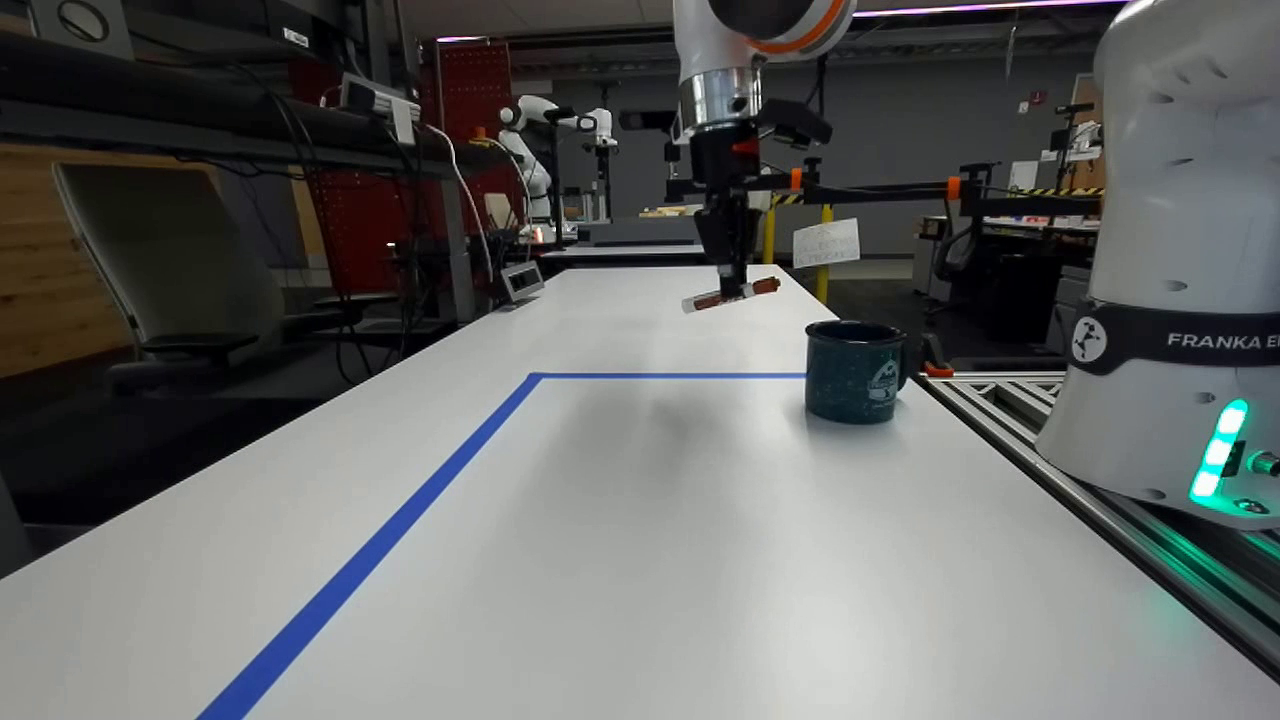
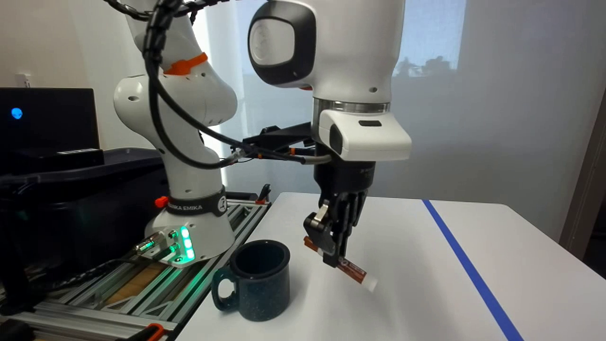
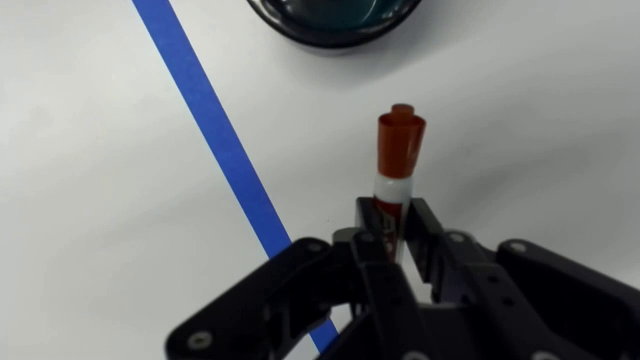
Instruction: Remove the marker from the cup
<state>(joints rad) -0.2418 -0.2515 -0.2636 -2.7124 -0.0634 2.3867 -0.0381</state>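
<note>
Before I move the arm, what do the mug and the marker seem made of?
The teal mug looks like glossy enameled metal, from its flecks and shiny dark rim, though glazed ceramic is possible. The marker seems smooth plastic: its reddish cap shows a soft sheen.

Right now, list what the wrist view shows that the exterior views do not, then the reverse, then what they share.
Only the wrist view shows, from above, the jaws on both sides of the marker.
Only the exterior views show the robot's base and the handle of the cup.
All share the marker held in the jaws, outside the cup, and blue tape on the white table.
</note>
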